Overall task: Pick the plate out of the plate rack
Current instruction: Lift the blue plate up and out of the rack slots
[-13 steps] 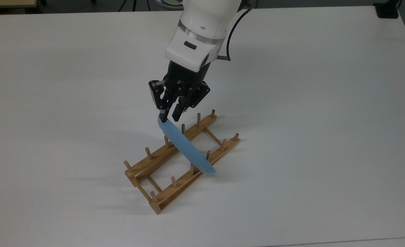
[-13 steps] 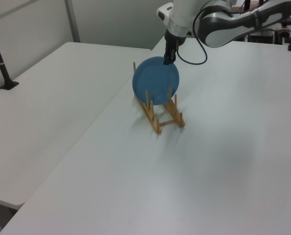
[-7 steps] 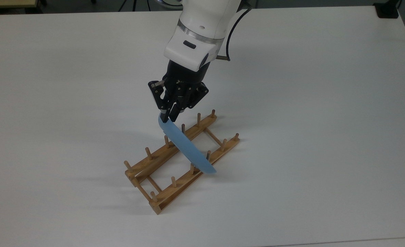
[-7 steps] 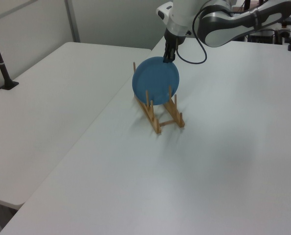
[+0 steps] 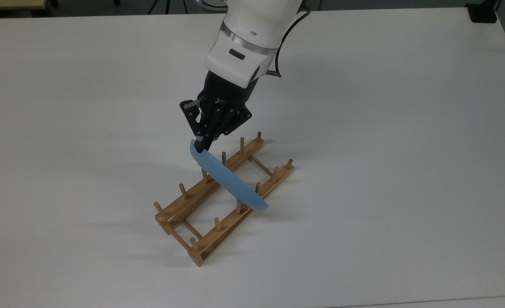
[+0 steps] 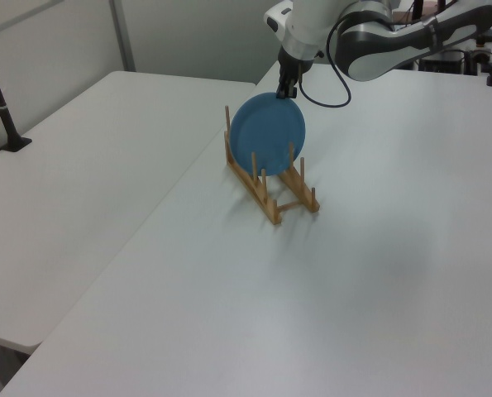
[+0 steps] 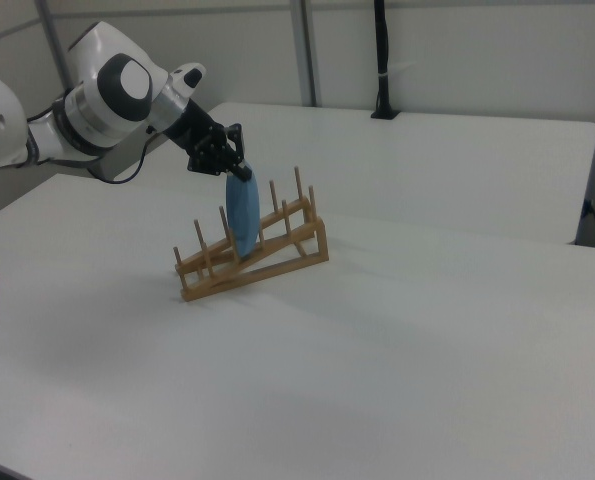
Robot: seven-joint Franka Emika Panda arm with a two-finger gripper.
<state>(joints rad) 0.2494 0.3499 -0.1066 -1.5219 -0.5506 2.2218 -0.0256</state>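
Right view: I've got the gripper clamped on the plate's top rim. Plate sits on edge between the pegs of the plate rack. The rack looks flat on the table.

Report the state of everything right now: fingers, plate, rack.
fingers: shut on the plate's top rim.
plate: upright on edge, sitting between the plate rack's pegs, not yet lifted clear.
plate rack: appears flat on the table.
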